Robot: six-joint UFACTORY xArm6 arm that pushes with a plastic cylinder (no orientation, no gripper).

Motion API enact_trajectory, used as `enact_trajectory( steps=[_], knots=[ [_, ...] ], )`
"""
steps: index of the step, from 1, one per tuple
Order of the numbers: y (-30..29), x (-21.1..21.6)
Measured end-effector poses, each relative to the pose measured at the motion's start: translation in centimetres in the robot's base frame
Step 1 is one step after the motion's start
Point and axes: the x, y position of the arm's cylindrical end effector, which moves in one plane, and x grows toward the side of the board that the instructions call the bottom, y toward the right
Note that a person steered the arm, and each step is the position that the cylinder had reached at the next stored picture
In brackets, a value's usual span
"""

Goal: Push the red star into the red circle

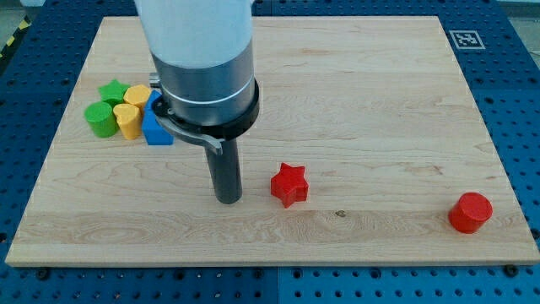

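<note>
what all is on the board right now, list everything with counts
red star: 1, red, lower middle of the board
red circle: 1, red, lower right corner area
green blocks: 2, green, upper left cluster, one star-shaped
yellow blocks: 2, yellow, same cluster, beside the green ones
blue block: 1, blue, cluster's right side, partly behind the arm
board: 1, light wood
marker tag: 1, black and white, top right corner
my tip: 1, dark rod, just left of the red star, small gap

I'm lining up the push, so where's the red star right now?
The red star sits near the board's bottom edge, slightly right of centre, just right of my tip, with the red circle far off toward the bottom right.
</note>
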Motion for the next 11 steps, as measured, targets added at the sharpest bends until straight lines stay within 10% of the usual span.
enact_trajectory(
  steps=[11],
  knots=[
    [11.4, 1.1]
  ],
)
